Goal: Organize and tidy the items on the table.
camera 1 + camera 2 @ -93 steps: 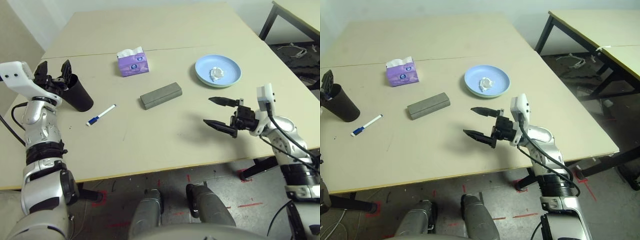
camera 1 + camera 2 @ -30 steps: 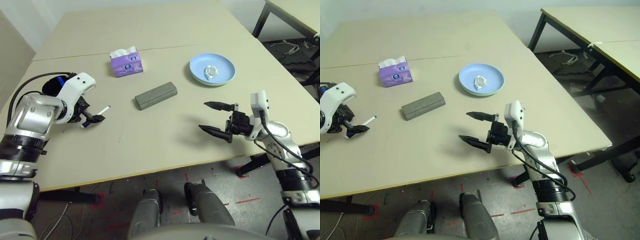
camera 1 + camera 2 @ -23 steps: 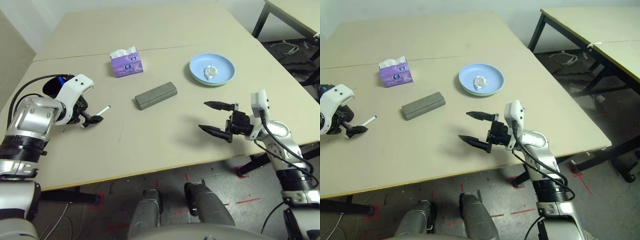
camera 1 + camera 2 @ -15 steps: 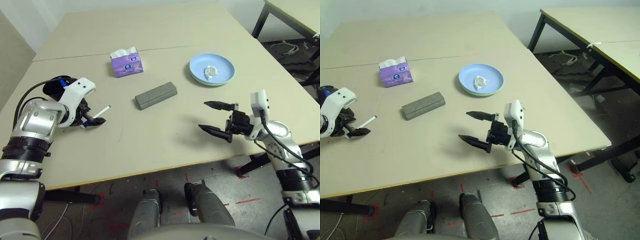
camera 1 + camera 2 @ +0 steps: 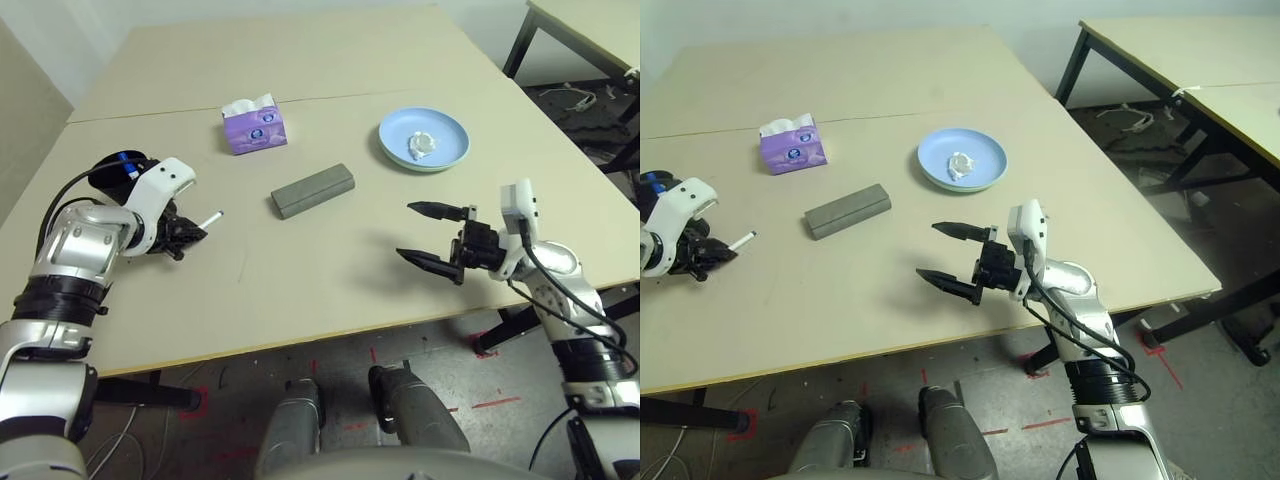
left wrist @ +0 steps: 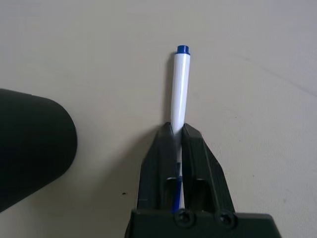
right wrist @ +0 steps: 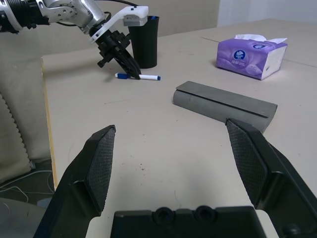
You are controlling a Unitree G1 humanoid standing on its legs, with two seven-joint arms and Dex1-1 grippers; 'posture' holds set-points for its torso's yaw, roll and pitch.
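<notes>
From the head views, the left gripper [image 5: 188, 238] reaches down onto the marker [image 5: 207, 218], which lies flat on the table [image 5: 300, 270] just beside the black cup [image 5: 118, 170]. The grey glasses case [image 5: 313, 190] sits farther from the cup, with the purple tissue pack [image 5: 254, 125] beyond it; the light-blue plate [image 5: 424, 138] holding the paper wad [image 5: 421, 146] is well apart from the cup. The right gripper [image 5: 432, 239] hovers above the table near its front edge with its fingers spread wide and nothing between them.

In the left wrist view, the two black fingers [image 6: 157, 158] are closing around the marker's [image 6: 179, 84] middle, with the white barrel sticking out ahead; the cup [image 6: 29, 144] is close alongside. The marker looks light, stiff and smooth, so a pinch this near the middle should hold it fairly steady; a hold nearer one end might let it swivel.

In the right wrist view, the marker [image 7: 143, 77] lies just before the cup [image 7: 143, 42], with the left gripper [image 7: 124, 62] tipped down onto its middle. The case [image 7: 223, 101] looks rigid and best taken across its narrow width.
</notes>
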